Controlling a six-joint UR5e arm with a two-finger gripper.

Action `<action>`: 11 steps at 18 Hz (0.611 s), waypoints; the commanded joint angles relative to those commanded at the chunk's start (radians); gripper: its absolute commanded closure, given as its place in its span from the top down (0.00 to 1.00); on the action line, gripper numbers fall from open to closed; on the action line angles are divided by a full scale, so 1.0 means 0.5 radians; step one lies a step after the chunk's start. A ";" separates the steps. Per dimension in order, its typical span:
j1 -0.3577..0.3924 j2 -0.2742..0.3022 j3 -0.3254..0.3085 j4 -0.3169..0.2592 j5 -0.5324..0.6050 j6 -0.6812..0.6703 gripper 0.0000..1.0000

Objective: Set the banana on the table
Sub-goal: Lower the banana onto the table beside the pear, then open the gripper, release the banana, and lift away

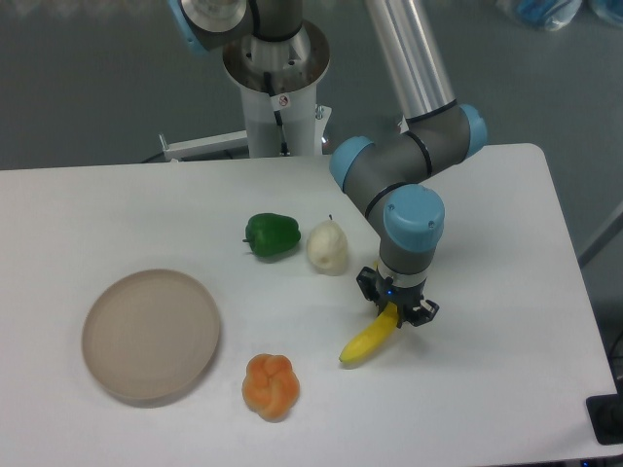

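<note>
Dark grey floor (88, 88) behind; even lighting.

My gripper (397, 307) at right-centre of table (506, 292), over upper end of banana (368, 338). Banana slants down-left from it. Pear (328, 247) just left of my wrist; pepper (272, 235) beside pear, further left. Pastry (270, 385) at front, left of banana. Plate (151, 335) far left.

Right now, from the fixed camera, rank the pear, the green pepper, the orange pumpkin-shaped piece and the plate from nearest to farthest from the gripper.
Measured from the gripper, which holds the banana:
1. Pear, just up-left of it.
2. Orange pumpkin-shaped piece and green pepper: too close to call, one down-left, one up-left beyond the pear.
3. Plate, far left.
</note>
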 joint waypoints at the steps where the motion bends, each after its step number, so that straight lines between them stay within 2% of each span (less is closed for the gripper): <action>1: 0.000 0.000 -0.003 0.000 0.003 0.025 0.22; 6: 0.000 0.000 0.000 0.000 0.003 0.022 0.25; 7: 0.000 0.000 0.003 0.000 0.003 0.022 0.29; 8: 0.000 0.000 0.006 0.000 0.003 0.022 0.40; 9: 0.000 0.003 0.012 -0.003 0.003 0.019 0.56; 11: 0.000 0.009 0.018 -0.003 0.000 0.001 0.65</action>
